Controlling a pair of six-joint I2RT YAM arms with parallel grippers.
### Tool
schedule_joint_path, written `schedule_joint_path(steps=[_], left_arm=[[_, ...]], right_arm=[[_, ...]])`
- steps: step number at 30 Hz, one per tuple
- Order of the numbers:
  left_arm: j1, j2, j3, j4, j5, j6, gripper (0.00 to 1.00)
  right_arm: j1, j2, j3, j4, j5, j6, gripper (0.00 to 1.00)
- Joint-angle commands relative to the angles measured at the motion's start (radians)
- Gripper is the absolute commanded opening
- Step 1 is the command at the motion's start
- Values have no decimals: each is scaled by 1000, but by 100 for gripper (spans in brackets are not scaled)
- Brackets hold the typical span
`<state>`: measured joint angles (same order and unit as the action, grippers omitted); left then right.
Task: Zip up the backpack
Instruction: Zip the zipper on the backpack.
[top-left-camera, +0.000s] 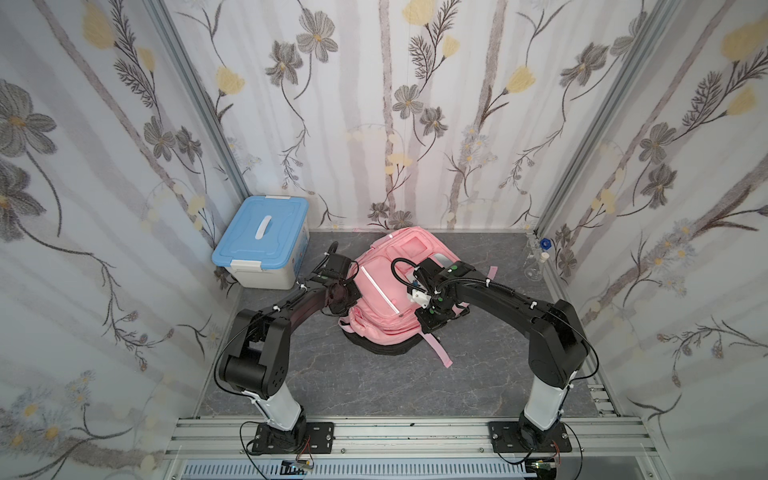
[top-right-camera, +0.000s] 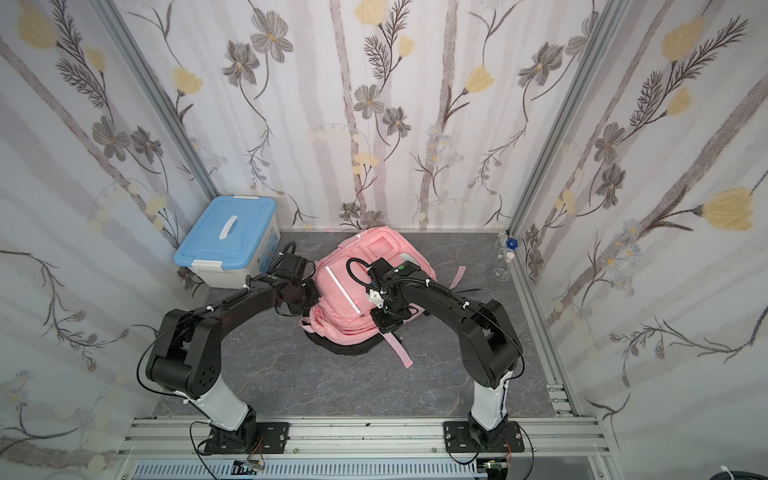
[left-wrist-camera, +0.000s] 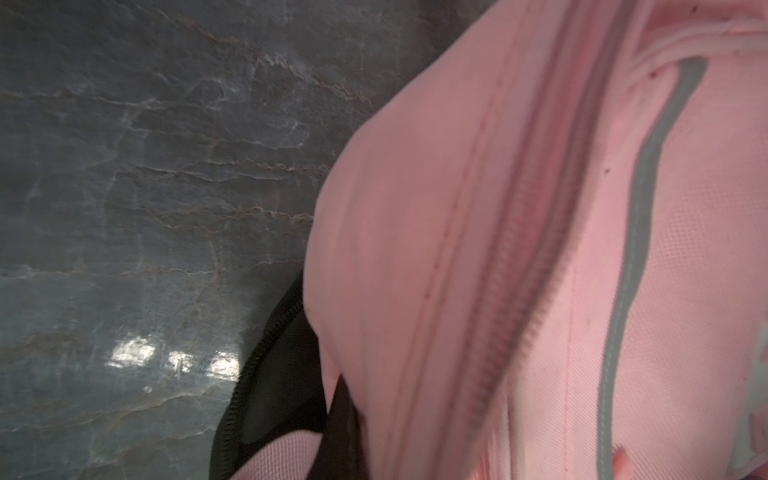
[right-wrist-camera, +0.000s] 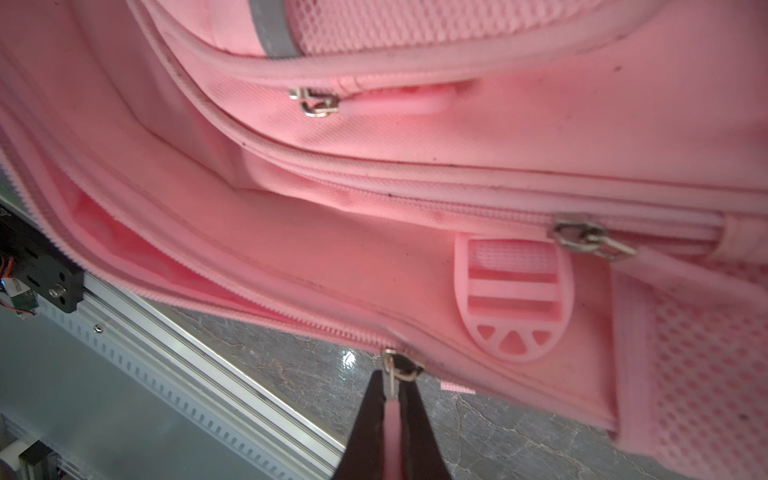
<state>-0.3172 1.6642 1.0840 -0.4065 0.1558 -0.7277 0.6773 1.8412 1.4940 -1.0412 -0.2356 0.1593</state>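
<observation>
Blue-lidded storage box sat back-left. Left arm was bent inward, left gripper at the left edge of the pink backpack, tips pressed together; whether they pinched anything was hidden in every view. Backpack lay flat on the grey table, back-centre, between both arms. Right arm reached over it, right gripper at its near-right edge. Only the right wrist view showed the grip: right gripper pinched the pink zipper pull below the slider, zipper gaping beyond it. Left wrist view gave just a blurred zipper track. Glass flask stood far right.
</observation>
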Motion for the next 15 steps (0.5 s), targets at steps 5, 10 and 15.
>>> schedule_joint_path(steps=[5, 10, 15], left_arm=[[-2, -44, -65, 60, -34, -63, 0], [-6, -63, -76, 57, -47, -70, 0], [-9, -60, -69, 57, -48, -72, 0]], right_arm=[[-17, 25, 38, 4, -22, -7, 0], [6, 42, 79, -19, -43, -9, 0], [24, 41, 84, -40, -62, -8, 0]])
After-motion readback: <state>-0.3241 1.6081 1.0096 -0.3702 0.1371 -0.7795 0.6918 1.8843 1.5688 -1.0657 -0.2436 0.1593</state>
